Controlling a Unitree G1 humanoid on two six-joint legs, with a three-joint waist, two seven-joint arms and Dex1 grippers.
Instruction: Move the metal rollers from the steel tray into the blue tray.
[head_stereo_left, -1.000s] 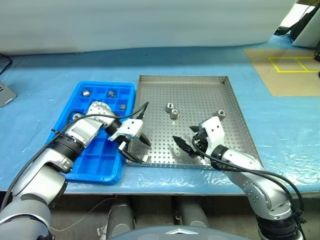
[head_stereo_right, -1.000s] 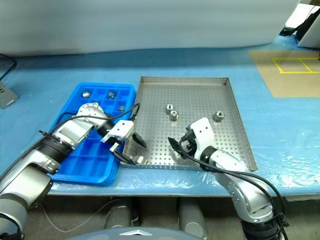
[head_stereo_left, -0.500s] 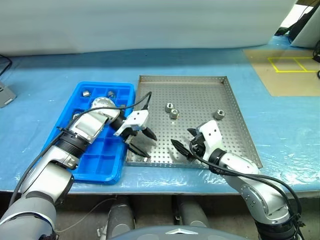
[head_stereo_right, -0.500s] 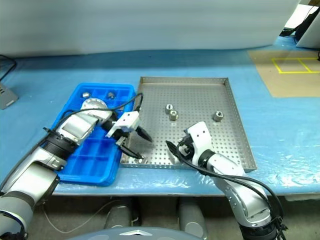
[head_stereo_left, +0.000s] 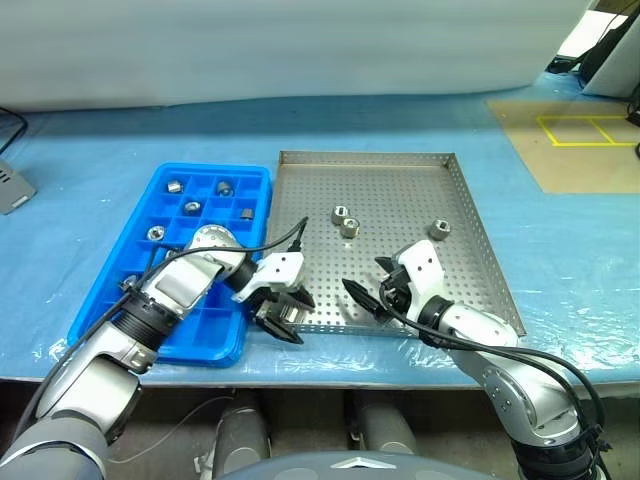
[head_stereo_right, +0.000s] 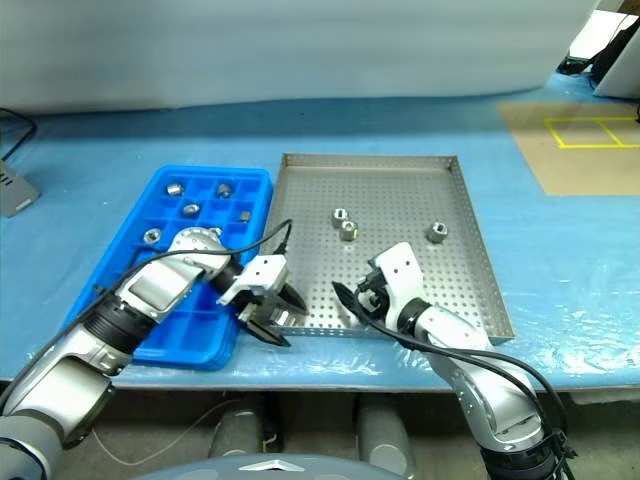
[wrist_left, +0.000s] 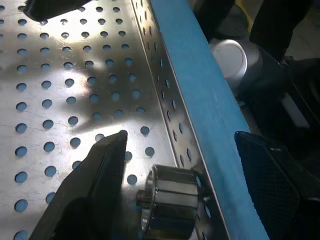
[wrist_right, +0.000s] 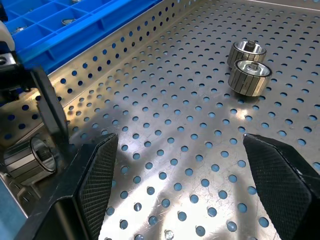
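The steel tray (head_stereo_left: 365, 155) holds three metal rollers (head_stereo_left: 340, 213) near its middle and far right. A fourth roller (wrist_left: 170, 200) lies in its near left corner against the rim. My left gripper (head_stereo_left: 285, 310) is open and low over that corner. One finger (wrist_left: 95, 190) is inside the tray and the other is outside the rim, with the roller between them untouched. My right gripper (head_stereo_left: 372, 285) hovers open and empty over the tray's near middle. The blue tray (head_stereo_left: 210, 168), left of the steel tray, has several rollers (head_stereo_left: 192, 208) in its far compartments.
A blue sheet covers the table (head_stereo_left: 90, 130), whose front edge runs just in front of the steel tray's near rim. A grey object (head_stereo_left: 10, 185) sits at the far left edge. A brown patch of the table top with yellow tape (head_stereo_left: 585, 128) lies at the far right.
My left gripper has shifted slightly at the steel tray's near left corner, around the roller there, uncovering the blue tray's far compartments. The right gripper stayed put.
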